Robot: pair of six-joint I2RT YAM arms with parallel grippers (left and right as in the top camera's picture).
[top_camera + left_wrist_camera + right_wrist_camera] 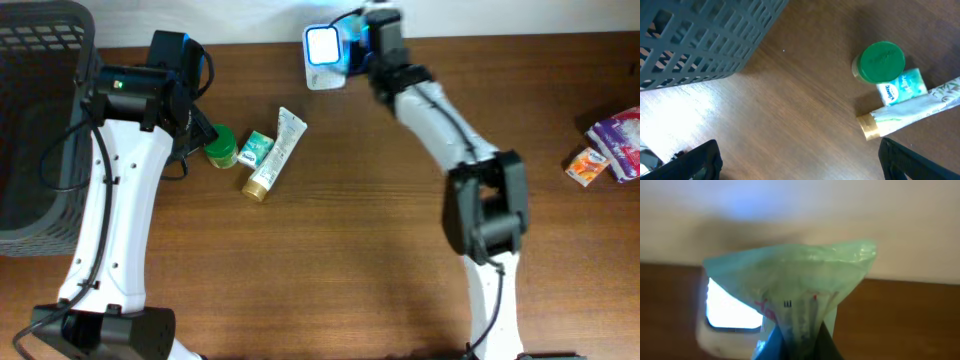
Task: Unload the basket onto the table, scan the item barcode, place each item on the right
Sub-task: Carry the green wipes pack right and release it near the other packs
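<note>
Scan step in hand: right gripper (pixel 801 344) is clamped on the bottom edge of a green plastic packet (pixel 792 277) and holds it upright in the air at the far edge of the table (pixel 380 260), just beside the lit window of the scanner (pixel 322 46). In the right wrist view the packet's crinkled top flares wide and covers part of the bright scanner window behind it. Some dark print shows low on the near face, possibly the barcode, but it is too blurred to say. The packet is presented, but whether the code faces the window is not readable from here. Judgement: the next move carries the packet away from the scanner to the right edge of the table and lets it go there. Left gripper (pixel 797 166) hangs with its jaws spread wide and empty, above bare wood between the grey basket (pixel 700 40) and a cluster of waiting items. These are a green-lidded jar (pixel 882 61), a teal sachet (pixel 901 87) touching it, and a tube (pixel 912 112) with a gold cap lying against the sachet. More pouches (pixel 612 140) lie at the right edge of the table, well apart from both arms. Left arm has nothing to do until the packet comes off the scanner.
</note>
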